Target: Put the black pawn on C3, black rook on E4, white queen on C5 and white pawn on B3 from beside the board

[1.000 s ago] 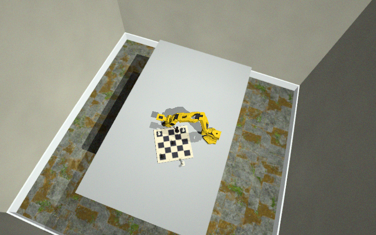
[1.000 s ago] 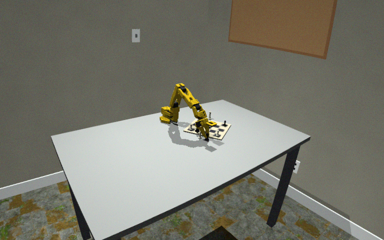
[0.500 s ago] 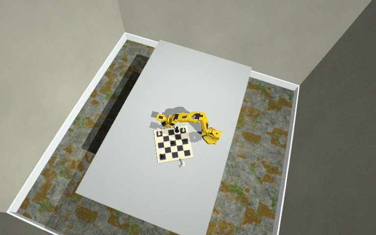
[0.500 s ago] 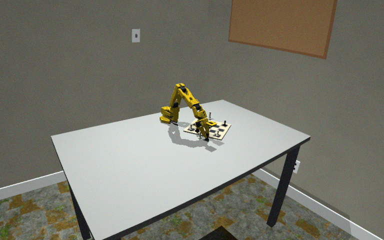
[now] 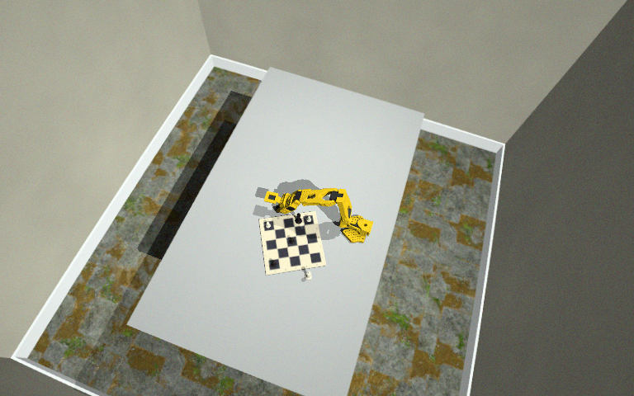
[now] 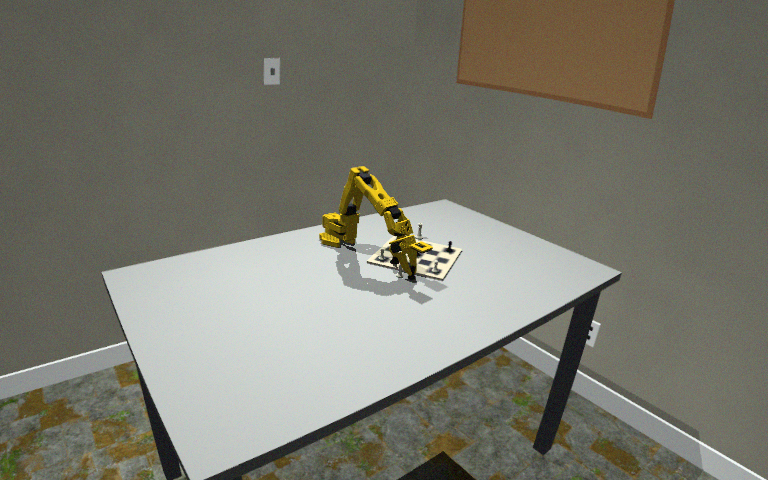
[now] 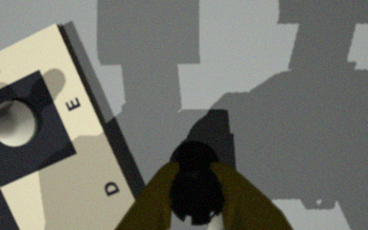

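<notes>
My gripper (image 7: 195, 201) is shut on a small black piece with a round head, which looks like the black pawn (image 7: 195, 179). It is over the grey table just outside the chessboard (image 5: 290, 244), beside the edge letters D and E. In the overhead view the gripper (image 5: 283, 209) is at the board's far left corner, and in the side view (image 6: 408, 275) it points down at the board's near edge. A white piece (image 7: 15, 122) stands on the dark square by the letter E. Another white piece (image 5: 307, 274) stands off the board at its near edge.
Several other pieces stand on the board, among them a tall black one (image 5: 298, 217) at the far edge and white ones at the far corners (image 5: 267, 224). The arm's base (image 5: 357, 228) sits to the right of the board.
</notes>
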